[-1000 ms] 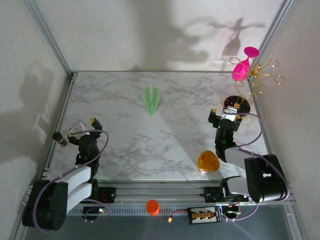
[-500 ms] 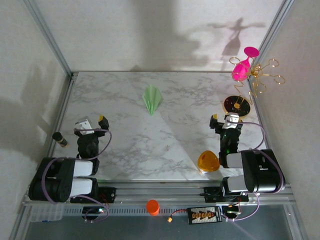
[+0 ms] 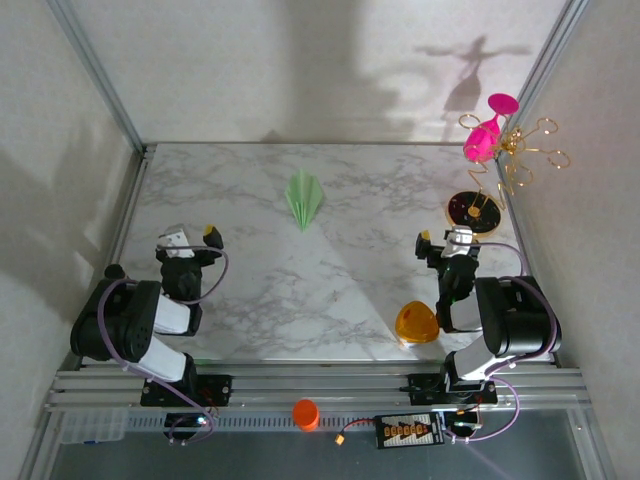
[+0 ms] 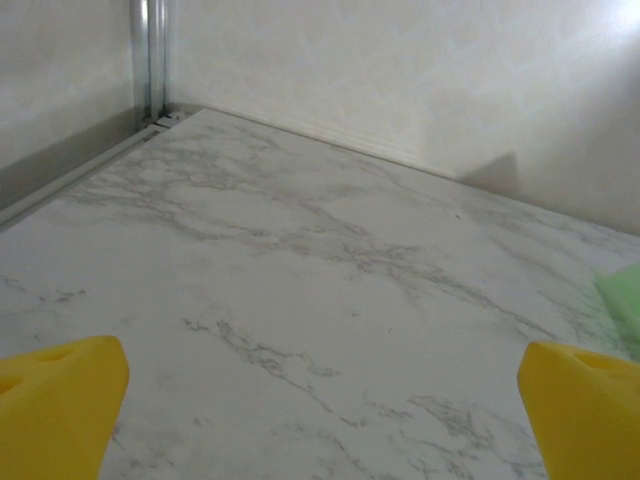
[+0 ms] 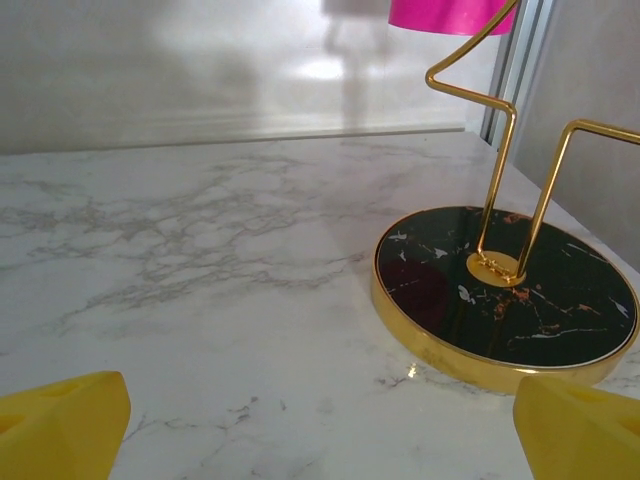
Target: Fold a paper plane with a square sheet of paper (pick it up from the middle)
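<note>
The square sheet of paper lies folded into the paper plane [image 3: 304, 198], a pale green pointed dart flat on the marble table [image 3: 270, 290], at the back centre. One green edge of the plane [image 4: 625, 300] shows at the right of the left wrist view. My left gripper [image 3: 190, 238] [image 4: 320, 420] sits near the left front, open, its yellow fingertips [image 4: 60, 400] wide apart over bare marble. On the right side my right gripper [image 3: 443, 240] [image 5: 320, 430] is open too, with nothing between its fingertips [image 5: 585, 430]. Both grippers are well clear of the plane.
A gold wire stand on a black round base [image 3: 474, 210] [image 5: 505, 290] stands just beyond the right gripper and carries a pink glass [image 3: 485, 135]. An orange rounded-triangle object [image 3: 416, 323] lies at the front right. An orange cap [image 3: 305, 413] sits below the table's front rail.
The left arm has reached further out from its base. The left gripper shifted right and away from the front edge; the right gripper barely moved. The paper plane has not moved.
</note>
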Action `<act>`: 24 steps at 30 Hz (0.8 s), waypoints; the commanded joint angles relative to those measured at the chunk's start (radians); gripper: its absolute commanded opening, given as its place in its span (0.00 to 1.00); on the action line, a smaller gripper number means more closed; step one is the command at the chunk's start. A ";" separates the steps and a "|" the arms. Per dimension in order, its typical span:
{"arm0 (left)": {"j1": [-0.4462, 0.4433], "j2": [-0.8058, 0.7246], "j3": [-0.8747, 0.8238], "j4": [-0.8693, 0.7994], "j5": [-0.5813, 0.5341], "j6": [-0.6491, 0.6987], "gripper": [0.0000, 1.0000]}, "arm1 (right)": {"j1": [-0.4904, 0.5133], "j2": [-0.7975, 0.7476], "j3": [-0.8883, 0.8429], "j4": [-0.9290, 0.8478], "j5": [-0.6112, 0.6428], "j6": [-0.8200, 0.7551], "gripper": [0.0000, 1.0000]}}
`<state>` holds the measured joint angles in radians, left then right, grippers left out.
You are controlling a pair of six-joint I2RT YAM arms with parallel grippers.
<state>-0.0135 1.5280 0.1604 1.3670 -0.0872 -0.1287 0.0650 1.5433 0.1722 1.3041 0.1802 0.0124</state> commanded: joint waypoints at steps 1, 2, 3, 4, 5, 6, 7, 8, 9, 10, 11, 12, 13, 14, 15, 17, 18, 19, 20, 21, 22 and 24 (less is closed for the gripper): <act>-0.045 0.014 0.051 -0.042 -0.102 0.039 0.99 | -0.028 0.005 0.036 0.006 -0.039 0.015 0.99; -0.057 0.016 0.057 -0.049 -0.118 0.049 0.99 | -0.032 0.005 0.037 0.006 -0.043 0.017 0.99; -0.057 0.012 0.057 -0.056 -0.117 0.047 0.99 | -0.032 0.005 0.038 0.005 -0.045 0.017 0.99; -0.057 0.015 0.055 -0.051 -0.118 0.049 0.99 | -0.032 0.005 0.038 0.005 -0.045 0.017 0.99; -0.058 0.015 0.055 -0.048 -0.118 0.049 0.99 | -0.034 0.005 0.038 0.005 -0.045 0.017 0.99; -0.058 0.013 0.055 -0.052 -0.117 0.049 0.99 | -0.033 0.004 0.038 0.005 -0.045 0.017 0.99; -0.059 0.014 0.054 -0.050 -0.117 0.049 0.99 | -0.033 0.004 0.038 0.004 -0.044 0.017 0.99; -0.059 0.014 0.055 -0.049 -0.119 0.050 0.99 | -0.033 0.005 0.038 0.006 -0.045 0.017 0.99; -0.059 0.013 0.055 -0.052 -0.118 0.051 0.99 | -0.034 0.005 0.038 0.005 -0.045 0.017 0.99; -0.059 0.014 0.055 -0.051 -0.118 0.051 0.99 | -0.033 0.005 0.038 0.004 -0.045 0.017 0.99; -0.059 0.012 0.056 -0.052 -0.118 0.051 0.99 | -0.034 0.005 0.038 0.005 -0.045 0.017 0.99; -0.060 0.013 0.055 -0.051 -0.120 0.051 0.99 | -0.034 0.005 0.038 0.005 -0.046 0.017 0.99; -0.061 0.014 0.057 -0.053 -0.121 0.052 0.99 | -0.033 0.005 0.038 0.004 -0.046 0.018 0.99; -0.061 0.014 0.058 -0.055 -0.122 0.051 0.99 | -0.033 0.005 0.038 0.003 -0.047 0.017 0.99; -0.062 0.015 0.058 -0.055 -0.121 0.052 0.99 | -0.034 0.005 0.038 0.004 -0.047 0.017 0.99; -0.062 0.015 0.060 -0.055 -0.123 0.052 0.99 | -0.033 0.005 0.038 0.003 -0.047 0.017 0.99; -0.062 0.016 0.061 -0.057 -0.123 0.052 0.99 | -0.033 0.005 0.038 0.003 -0.047 0.017 0.99; -0.063 0.015 0.061 -0.059 -0.124 0.052 0.99 | -0.034 0.005 0.038 0.003 -0.047 0.017 0.99; -0.063 0.018 0.062 -0.061 -0.124 0.052 0.99 | -0.033 0.005 0.038 0.004 -0.047 0.017 0.99; -0.062 0.018 0.063 -0.061 -0.123 0.052 0.99 | -0.033 0.005 0.038 0.003 -0.047 0.017 0.99; -0.062 0.017 0.063 -0.061 -0.124 0.052 0.99 | -0.033 0.005 0.038 0.004 -0.047 0.016 0.99; -0.063 0.017 0.063 -0.062 -0.123 0.052 0.99 | -0.033 0.005 0.038 0.005 -0.047 0.017 0.99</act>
<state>-0.0696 1.5326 0.2043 1.3144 -0.1886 -0.0925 0.0368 1.5433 0.1947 1.2934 0.1360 0.0189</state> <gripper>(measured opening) 0.995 0.987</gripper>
